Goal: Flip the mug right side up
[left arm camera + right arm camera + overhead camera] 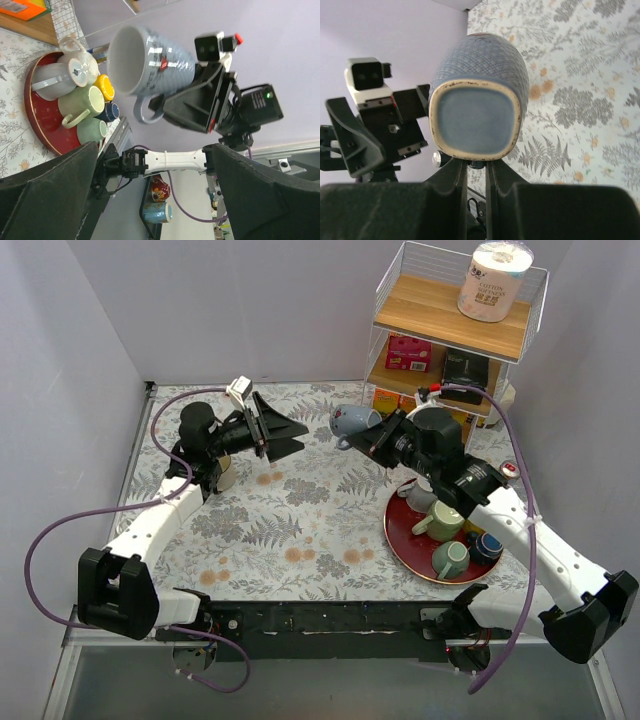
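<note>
A blue-grey mug [355,421] hangs in the air over the back middle of the table, lying on its side. Its mouth faces left, toward my left gripper. My right gripper [374,437] is shut on it; in the right wrist view the narrow-set fingers [461,175] pinch under the mug's base [476,117], by the handle. The left wrist view shows the mug's open mouth [131,60] and its handle next to the right gripper [190,107]. My left gripper [303,436] is open and empty, a short way left of the mug, pointing at it.
A red round tray [400,532] at the right holds several mugs. A wire rack [450,330] at the back right carries a toilet roll [495,280] and boxes. A small mug [226,472] stands by the left arm. The tablecloth [290,530] is floral.
</note>
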